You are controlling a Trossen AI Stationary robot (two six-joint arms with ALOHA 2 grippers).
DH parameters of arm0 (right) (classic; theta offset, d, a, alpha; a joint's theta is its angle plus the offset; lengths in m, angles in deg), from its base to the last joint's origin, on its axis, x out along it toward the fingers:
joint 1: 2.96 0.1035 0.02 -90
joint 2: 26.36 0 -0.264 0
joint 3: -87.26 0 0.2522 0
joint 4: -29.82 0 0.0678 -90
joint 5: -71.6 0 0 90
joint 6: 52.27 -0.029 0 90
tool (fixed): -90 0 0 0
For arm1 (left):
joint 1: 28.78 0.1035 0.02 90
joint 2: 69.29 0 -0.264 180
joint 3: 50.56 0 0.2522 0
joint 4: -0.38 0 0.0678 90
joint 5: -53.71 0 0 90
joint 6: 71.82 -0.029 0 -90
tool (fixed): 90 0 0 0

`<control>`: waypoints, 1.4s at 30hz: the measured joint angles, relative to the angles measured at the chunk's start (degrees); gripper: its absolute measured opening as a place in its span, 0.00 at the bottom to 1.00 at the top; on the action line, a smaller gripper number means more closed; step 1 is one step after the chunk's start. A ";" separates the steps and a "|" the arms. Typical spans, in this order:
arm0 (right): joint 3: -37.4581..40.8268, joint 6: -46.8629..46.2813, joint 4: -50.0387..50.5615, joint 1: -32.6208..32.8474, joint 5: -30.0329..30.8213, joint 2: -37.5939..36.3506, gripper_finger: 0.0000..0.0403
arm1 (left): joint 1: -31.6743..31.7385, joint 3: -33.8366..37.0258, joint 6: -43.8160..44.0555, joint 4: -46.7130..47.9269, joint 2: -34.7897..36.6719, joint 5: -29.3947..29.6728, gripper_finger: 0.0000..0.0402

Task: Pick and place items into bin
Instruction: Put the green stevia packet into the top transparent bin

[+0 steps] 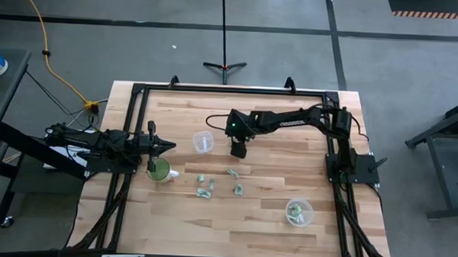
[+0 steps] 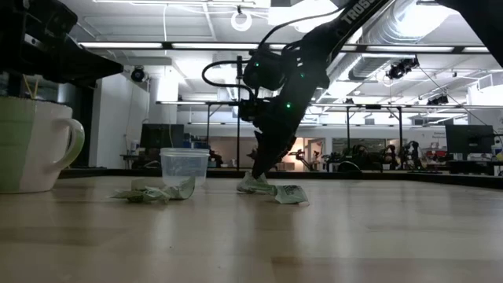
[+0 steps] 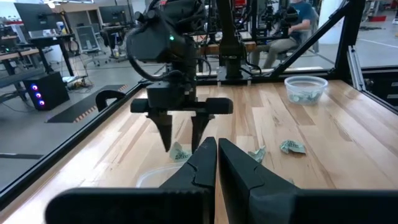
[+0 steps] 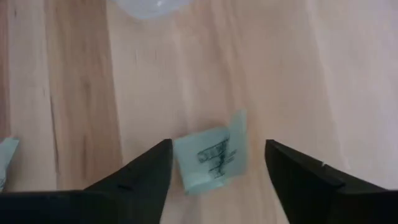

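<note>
My right gripper (image 4: 217, 146) is open, pointing down at the table's middle (image 1: 238, 150). Its fingers stand on either side of a pale green wrapped piece (image 4: 211, 155) that lies flat on the wood. One finger is close to the piece's edge, and I cannot tell whether it touches. That piece is hidden under the gripper in the high view. Other pieces (image 1: 233, 172) (image 1: 239, 189) (image 1: 202, 185) lie nearer the near edge. A clear cup (image 1: 203, 141) stands left of the right gripper. My left gripper (image 3: 216, 155) is slightly open and waits at the table's left (image 1: 166, 147).
A green-and-white cup (image 1: 159, 169) stands just beside my left gripper. A second clear bin (image 1: 299, 211) holding several pieces sits toward the near right. The black frame rail (image 1: 230, 89) runs around the table. Bare wood lies along the near edge.
</note>
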 joint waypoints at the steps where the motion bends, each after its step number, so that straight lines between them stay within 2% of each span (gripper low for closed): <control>1: 0.00 -0.48 0.38 0.05 0.70 0.00 0.55 | 0.00 0.00 -0.01 0.00 0.00 0.01 0.13; 7: 0.00 -1.05 -0.23 -0.09 2.04 0.00 0.31 | 0.00 0.00 -0.16 -0.01 0.02 0.01 0.13; 12: 0.00 0.28 -0.65 0.19 1.52 0.00 0.06 | 0.00 0.00 -0.16 -0.01 0.00 0.01 0.13; 15: -1.67 0.76 -2.34 0.89 0.62 0.00 0.03 | 0.00 0.00 -0.16 -0.01 0.02 0.01 0.13; 20: -10.07 6.46 -0.14 3.16 1.57 0.00 0.01 | 0.00 0.00 -0.16 -0.04 0.02 0.01 0.13; 26: -18.85 9.79 5.96 4.20 3.09 -0.13 0.01 | 0.00 0.00 -0.15 0.03 0.01 0.01 0.13; 31: -17.43 6.66 5.81 3.07 5.41 -0.13 0.07 | 0.00 0.00 -0.14 0.01 0.00 0.01 0.13; 34: -13.74 5.23 4.33 1.29 6.06 0.42 0.16 | 0.00 0.00 -0.14 0.01 0.00 0.01 0.13; 38: -7.34 0.18 -3.88 -0.64 3.70 0.85 0.34 | 0.00 0.00 -0.14 0.00 0.00 0.01 0.13; 42: -1.68 -0.20 -11.96 -1.60 -3.26 0.87 0.51 | 0.00 0.00 -0.14 0.02 0.02 0.03 0.13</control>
